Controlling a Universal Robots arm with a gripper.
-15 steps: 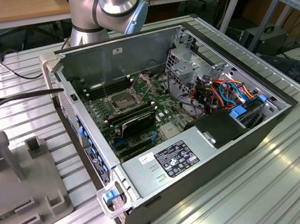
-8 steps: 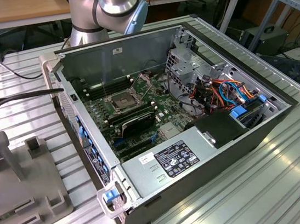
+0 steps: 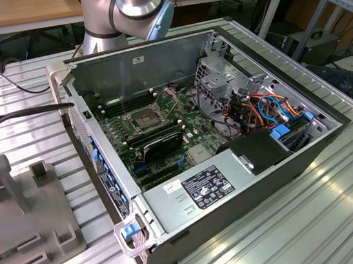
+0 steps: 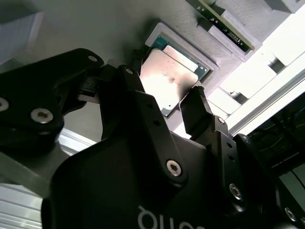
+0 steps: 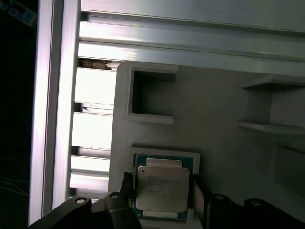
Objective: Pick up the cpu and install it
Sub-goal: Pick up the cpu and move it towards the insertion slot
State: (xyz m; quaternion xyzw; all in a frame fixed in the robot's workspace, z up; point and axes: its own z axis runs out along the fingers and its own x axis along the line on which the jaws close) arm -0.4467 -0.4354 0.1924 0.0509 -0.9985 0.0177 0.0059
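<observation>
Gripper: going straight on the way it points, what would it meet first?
Most likely the cpu, lying flat in a square recess of the grey holder, directly ahead of the gripper in both wrist views. The gap between them is unclear.

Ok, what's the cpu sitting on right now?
The cpu lies in a square recess of the grey holder, whose raised rim shows around the chip. The recess floor beneath is covered by the cpu itself.

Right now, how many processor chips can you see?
1: the cpu sits in a square recess of the grey holder, close by the gripper. Others could be hidden.
</observation>
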